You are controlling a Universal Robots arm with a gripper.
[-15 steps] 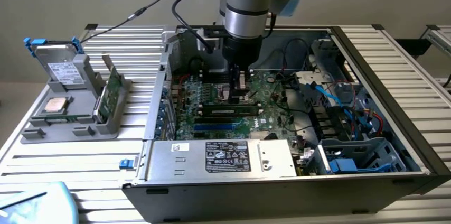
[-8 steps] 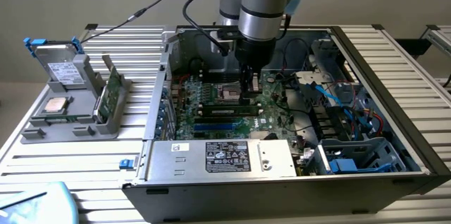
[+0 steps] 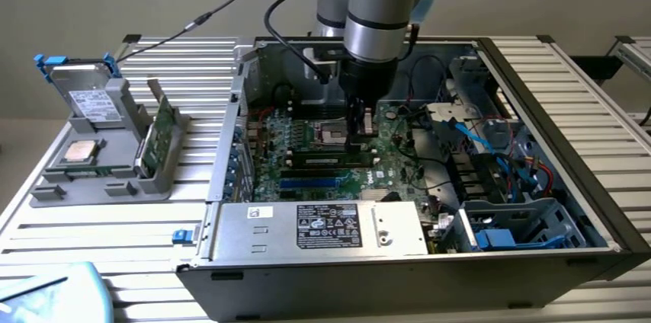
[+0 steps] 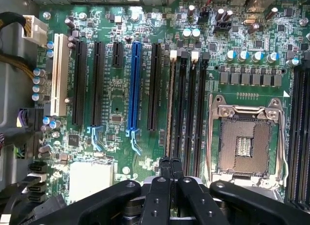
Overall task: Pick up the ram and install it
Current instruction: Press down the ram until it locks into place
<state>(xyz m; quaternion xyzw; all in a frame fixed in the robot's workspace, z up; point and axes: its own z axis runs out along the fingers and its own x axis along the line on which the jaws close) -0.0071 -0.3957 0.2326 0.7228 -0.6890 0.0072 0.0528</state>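
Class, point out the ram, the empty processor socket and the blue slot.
ram [image 4: 170, 109]: wrist view, its thin top edge.
empty processor socket [image 4: 243, 146]: wrist view, pin field centre.
blue slot [image 4: 134, 84]: wrist view, mid-length.

The black claw [image 4: 170, 179], fingers closed together, sits over a thin ram stick [image 4: 170, 109] standing edge-on in a black memory slot of the green motherboard [image 4: 116, 104]. Beside these slots are the empty silver processor socket [image 4: 244, 142] and a long blue expansion slot [image 4: 133, 84].
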